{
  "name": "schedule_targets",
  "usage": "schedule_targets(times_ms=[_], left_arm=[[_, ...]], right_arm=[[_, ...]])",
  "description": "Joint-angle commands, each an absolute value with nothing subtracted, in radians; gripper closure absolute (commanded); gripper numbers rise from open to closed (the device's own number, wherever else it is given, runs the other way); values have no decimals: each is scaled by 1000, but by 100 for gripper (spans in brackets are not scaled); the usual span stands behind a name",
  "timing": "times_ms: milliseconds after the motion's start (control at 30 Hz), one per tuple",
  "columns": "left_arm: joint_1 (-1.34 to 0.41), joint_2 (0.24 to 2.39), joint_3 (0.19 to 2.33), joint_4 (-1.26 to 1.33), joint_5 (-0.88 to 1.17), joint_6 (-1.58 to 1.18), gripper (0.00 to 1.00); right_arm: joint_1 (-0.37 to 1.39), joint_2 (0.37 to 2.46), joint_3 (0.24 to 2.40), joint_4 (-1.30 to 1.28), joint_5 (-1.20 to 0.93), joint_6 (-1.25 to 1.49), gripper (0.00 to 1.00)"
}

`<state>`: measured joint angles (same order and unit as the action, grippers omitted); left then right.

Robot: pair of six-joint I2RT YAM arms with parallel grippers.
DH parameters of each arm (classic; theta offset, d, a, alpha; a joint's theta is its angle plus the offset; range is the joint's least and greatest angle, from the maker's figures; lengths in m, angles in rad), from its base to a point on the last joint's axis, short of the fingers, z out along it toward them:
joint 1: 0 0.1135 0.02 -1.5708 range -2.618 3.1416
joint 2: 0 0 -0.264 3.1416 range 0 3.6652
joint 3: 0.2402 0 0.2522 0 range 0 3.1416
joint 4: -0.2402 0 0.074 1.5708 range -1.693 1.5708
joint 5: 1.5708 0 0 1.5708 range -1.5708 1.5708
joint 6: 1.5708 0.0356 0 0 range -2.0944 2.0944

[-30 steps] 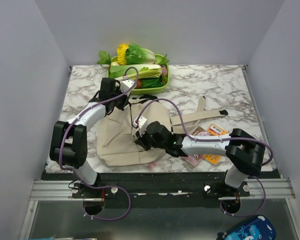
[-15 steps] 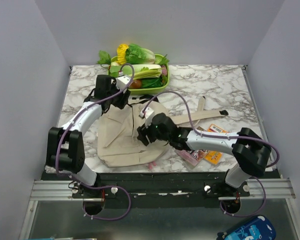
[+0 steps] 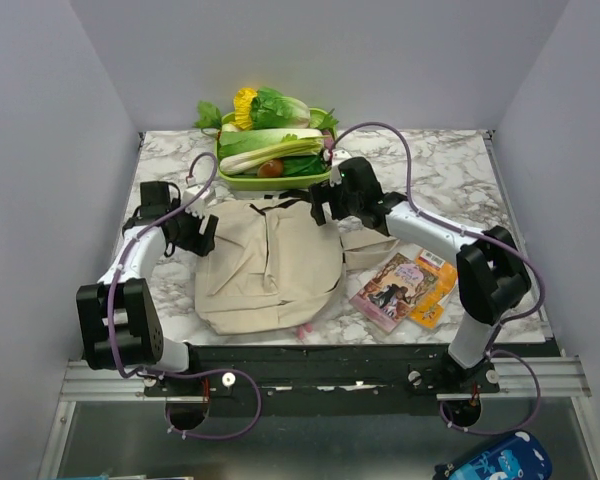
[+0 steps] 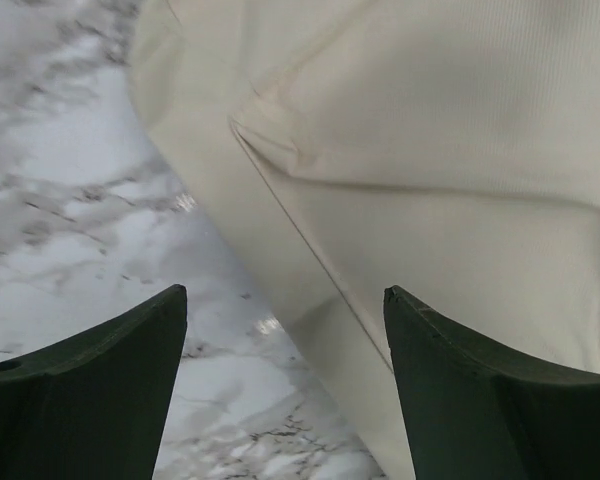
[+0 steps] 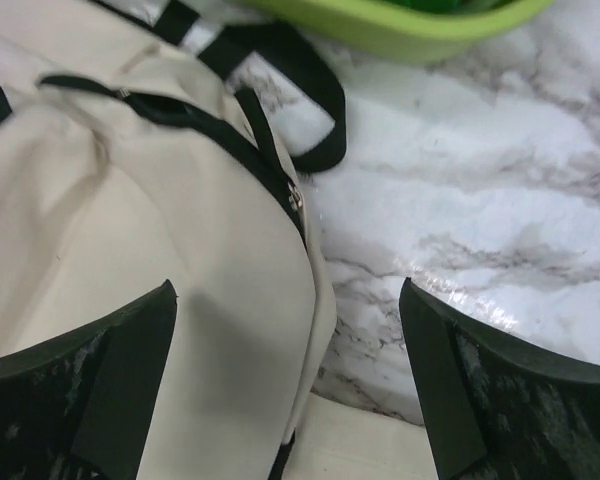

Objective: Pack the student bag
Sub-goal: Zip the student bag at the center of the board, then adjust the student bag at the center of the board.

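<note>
The student bag (image 3: 268,262) is a beige canvas backpack lying flat in the middle of the marble table. Its black zipper (image 5: 248,128) and black carry handle (image 5: 315,100) are at the far end. My left gripper (image 3: 202,238) stands open at the bag's left edge, low over bag cloth (image 4: 430,150) and marble, with nothing between its fingers (image 4: 110,380). My right gripper (image 3: 320,210) is open over the bag's far right corner (image 5: 130,230), holding nothing. A beige strap (image 5: 380,450) lies just beside that corner.
A green tray (image 3: 276,180) of vegetables sits just behind the bag, and its rim (image 5: 410,25) is close to my right gripper. A picture book (image 3: 392,290) and an orange packet (image 3: 436,290) lie right of the bag. Something pink (image 3: 302,328) pokes out at the bag's near edge.
Both grippers have opened and let go of the bag. The left arm swung out to the bag's left edge, the right arm moved to its far right corner. The bag now lies flatter.
</note>
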<state>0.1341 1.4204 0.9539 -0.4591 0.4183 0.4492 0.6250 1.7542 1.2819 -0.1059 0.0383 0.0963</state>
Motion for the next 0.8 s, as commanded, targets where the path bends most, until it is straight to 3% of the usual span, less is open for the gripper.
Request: schedule_targets(times_ms=[0, 200, 267, 300, 367, 400, 433, 500, 600, 633, 733, 767], left_arm=[[144, 1405, 868, -511, 400, 495, 14], [150, 1477, 864, -509, 333, 479, 7], [149, 1497, 862, -509, 328, 474, 10], [149, 1518, 862, -508, 333, 468, 12], [150, 1545, 883, -525, 347, 459, 23], [152, 1564, 894, -532, 353, 457, 27], [152, 1571, 900, -535, 360, 453, 37], [150, 1591, 916, -538, 382, 448, 47], [152, 1623, 945, -549, 402, 449, 67], [152, 1635, 957, -555, 405, 445, 79], [152, 1684, 1003, -584, 416, 439, 100], [155, 1695, 1014, -587, 417, 434, 100]], right_arm=[[588, 1804, 1259, -202, -168, 100, 0], [586, 1835, 1240, -173, -276, 118, 1], [584, 1841, 1229, -167, -281, 136, 5], [586, 1839, 1224, -164, -284, 141, 12], [584, 1827, 1198, -140, -287, 158, 20], [584, 1821, 1189, -115, -291, 163, 30], [584, 1816, 1181, -106, -294, 166, 35], [584, 1799, 1161, -92, -298, 172, 47], [584, 1783, 1144, -75, -299, 173, 57], [584, 1778, 1141, -71, -302, 173, 61], [584, 1758, 1126, -57, -319, 175, 77], [584, 1750, 1120, -52, -327, 175, 81]])
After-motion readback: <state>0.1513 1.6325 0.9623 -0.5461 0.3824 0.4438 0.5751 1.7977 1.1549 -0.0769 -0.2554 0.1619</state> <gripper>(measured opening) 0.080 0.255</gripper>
